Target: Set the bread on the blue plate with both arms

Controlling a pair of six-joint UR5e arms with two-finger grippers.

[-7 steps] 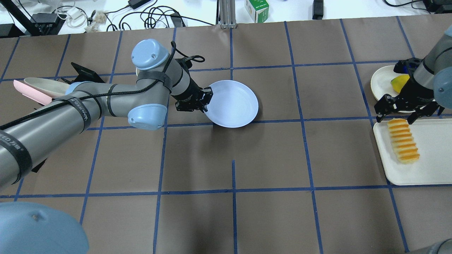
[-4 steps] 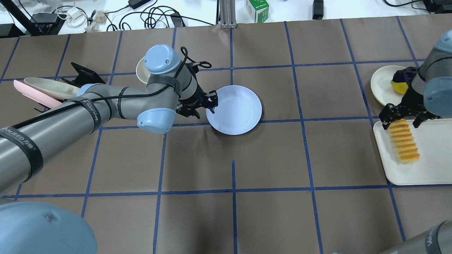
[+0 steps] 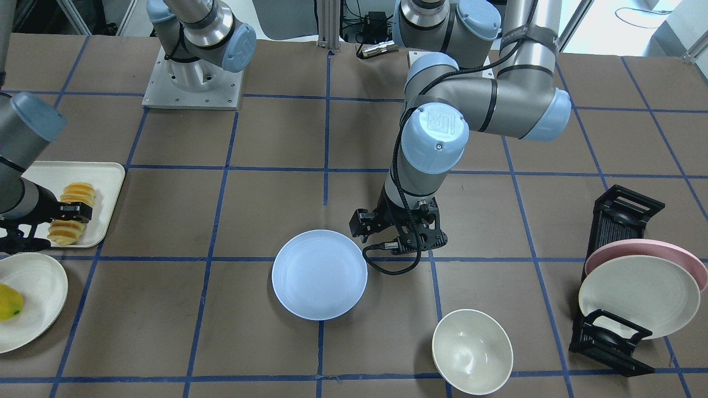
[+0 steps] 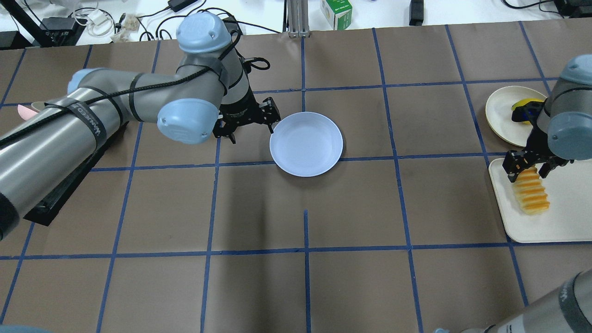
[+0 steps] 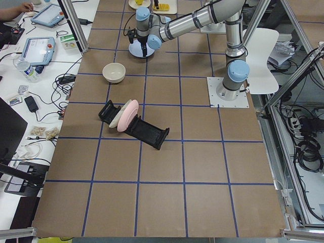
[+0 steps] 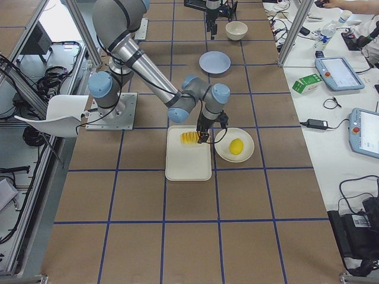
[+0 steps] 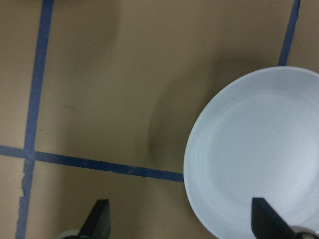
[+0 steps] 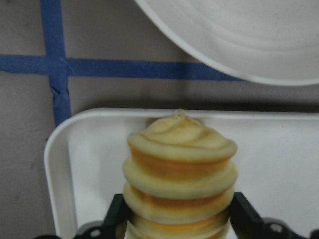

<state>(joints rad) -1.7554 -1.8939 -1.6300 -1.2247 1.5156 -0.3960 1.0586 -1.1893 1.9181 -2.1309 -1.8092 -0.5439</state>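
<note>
The blue plate [image 4: 306, 144] lies flat near the table's middle; it also shows in the front view [image 3: 319, 275] and the left wrist view [image 7: 259, 154]. My left gripper [image 4: 249, 125] is open and empty, hovering just beside the plate's left rim [image 7: 179, 224]. The bread [image 4: 532, 196] lies on a cream tray [image 4: 562, 222] at the right edge. My right gripper [image 4: 528, 169] is open and straddles the bread's far end, one finger on each side. In the right wrist view the bread [image 8: 179, 169] fills the gap between the fingers [image 8: 117, 214].
A cream plate [image 4: 502, 113] holding a yellow fruit [image 3: 8, 301] sits just beyond the tray. A white bowl [image 3: 472, 351] stands near the blue plate. A black dish rack [image 3: 614, 221] holds a pink plate [image 3: 636, 249] and a cream plate [image 3: 639, 296].
My left gripper has come off the blue plate's rim, risen and turned; the plate shifted slightly and now lies still. My right gripper moved down over the bread's far end.
</note>
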